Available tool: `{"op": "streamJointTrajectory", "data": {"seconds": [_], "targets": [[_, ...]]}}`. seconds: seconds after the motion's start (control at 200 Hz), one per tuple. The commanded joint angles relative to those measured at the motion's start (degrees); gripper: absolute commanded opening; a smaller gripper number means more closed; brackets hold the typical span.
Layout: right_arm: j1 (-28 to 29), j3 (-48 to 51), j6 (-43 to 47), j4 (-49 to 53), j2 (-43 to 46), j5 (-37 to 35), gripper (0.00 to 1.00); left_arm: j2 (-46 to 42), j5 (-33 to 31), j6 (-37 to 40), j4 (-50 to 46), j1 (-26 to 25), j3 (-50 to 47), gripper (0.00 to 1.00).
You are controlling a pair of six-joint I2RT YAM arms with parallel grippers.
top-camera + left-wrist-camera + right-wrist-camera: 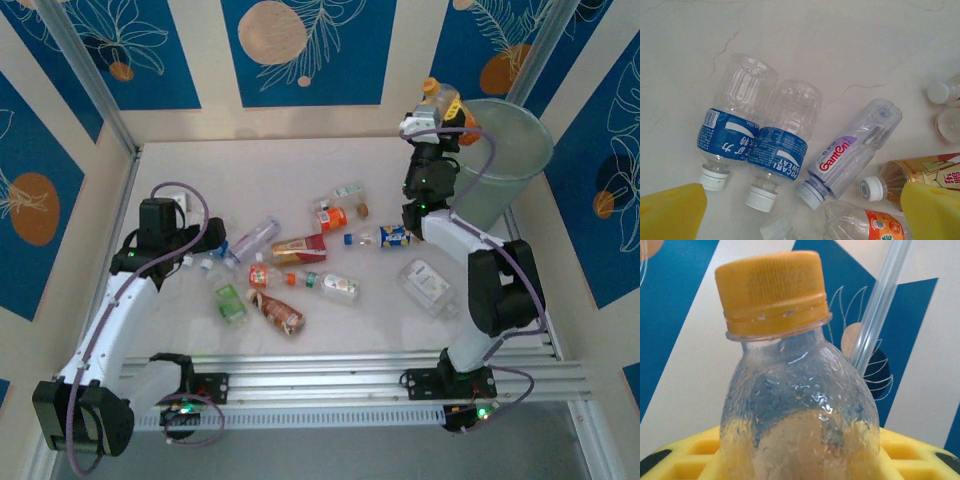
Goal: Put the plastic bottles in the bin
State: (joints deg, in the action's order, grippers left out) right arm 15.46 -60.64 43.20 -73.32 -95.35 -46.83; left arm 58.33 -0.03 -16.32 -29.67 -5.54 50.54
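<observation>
**A:** What is the right claw (800,460) carrying?

**B:** It is pinching an orange-capped bottle (790,390) by the body. The yellow pads (920,460) sit on either side, and the neck and cap stand clear above them.

**A:** How will it handle?

**B:** It looks empty, so I judge it very light. The clear wall is thin and slick and would likely dent under a hard squeeze. A gentle hold across the body suits it; the neck under the cap is the stiffest part.

**A:** Where is the bin?

**B:** The bin (505,170) stands just beside that claw, which is up at about rim height. I cannot tell whether the bottle is over the opening.

**A:** And the left claw (800,220)?

**B:** It is spread wide, holds nothing and hangs over the bench (840,40). Right under it lie two blue-labelled bottles (785,145), touching side by side, caps toward the claw. A purple-labelled bottle (850,150) lies just beside them. Beyond their bases the bench is bare.

**A:** Where should it take hold?

**B:** Across the labelled middle, I think. These are round and will probably roll if nudged at one end.
</observation>
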Motion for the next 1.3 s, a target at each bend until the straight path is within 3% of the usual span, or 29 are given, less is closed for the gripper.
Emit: {"op": "streamJointTrajectory", "data": {"seconds": [0.0, 0.18, 0.34, 0.44, 0.565, 0.715, 0.94, 1.295], "targets": [[-1.78, -2.10, 1.24, -2.99, -2.28, 1.23, 0.17, -0.25, 0.02, 0.87, -1.01, -0.44, 0.63, 1.00], [-3.49, -3.63, 1.04, -1.71, -4.77, 2.38, 0.18, 0.47, -0.01, 0.78, -1.18, -0.39, 0.61, 0.99], [-4.99, -4.33, -2.64, 0.63, -5.79, -0.70, 0.26, 1.13, -0.38, 0.85, -1.27, -0.44, 0.87, 0.99], [-6.68, -2.29, -9.96, 5.49, -3.75, -1.86, 0.41, 1.27, -0.58, 0.94, -1.44, -0.44, 1.11, 1.00], [-7.87, -0.71, -15.03, 10.22, -1.21, -1.79, 0.69, 1.18, -1.10, 1.11, -1.79, -0.44, 1.39, 0.99], [-8.28, -1.03, -17.83, 17.14, 1.09, -1.23, 0.83, 0.96, -1.12, 1.02, -1.89, -0.41, 1.40, 1.00], [-8.27, -3.61, -32.49, 41.23, 7.86, 0.06, 0.87, 0.47, -0.57, 0.94, -1.63, -0.44, 1.25, 1.00], [-8.25, -3.50, -47.77, 54.91, 12.81, 10.76, 0.87, 1.06, 0.50, 0.67, -0.94, -0.44, 0.83, 0.99]]}}
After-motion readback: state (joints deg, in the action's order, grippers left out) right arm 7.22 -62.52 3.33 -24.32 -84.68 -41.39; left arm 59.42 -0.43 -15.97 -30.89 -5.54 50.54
